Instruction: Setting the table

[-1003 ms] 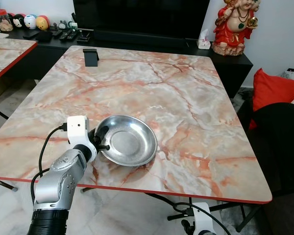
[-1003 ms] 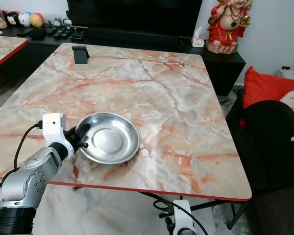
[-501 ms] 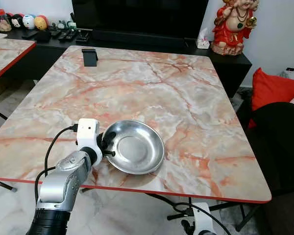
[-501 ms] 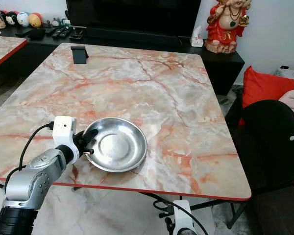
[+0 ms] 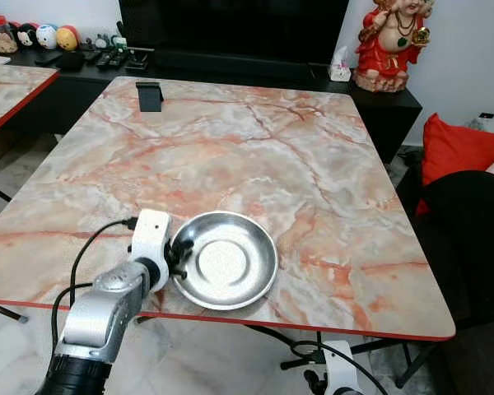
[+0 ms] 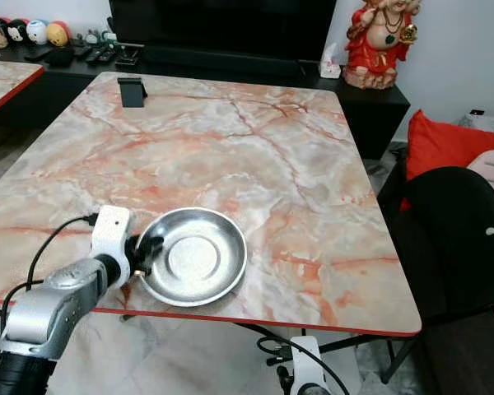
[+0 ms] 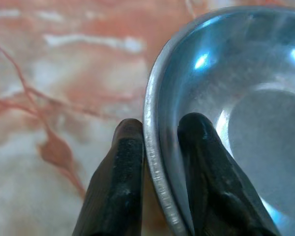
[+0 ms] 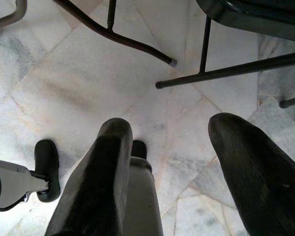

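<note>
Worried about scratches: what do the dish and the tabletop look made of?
The dish, pinched at its rim by the left tool, looks like polished metal, probably stainless steel, judging by its mirror glints. The tabletop shows glossy pink marble veining, though the red edge suggests laminate.

Shallow round steel dish [image 5: 224, 260], polished and empty, with a flat centre and a gently raised, rolled rim. It lies upright and flat on the marble-patterned table [image 5: 255, 148], near the table's red-trimmed front edge and around the middle of its width. Its left rim is pinched between the two black fingers of the left gripper [image 7: 155, 147], one finger inside the bowl and one outside.
</note>
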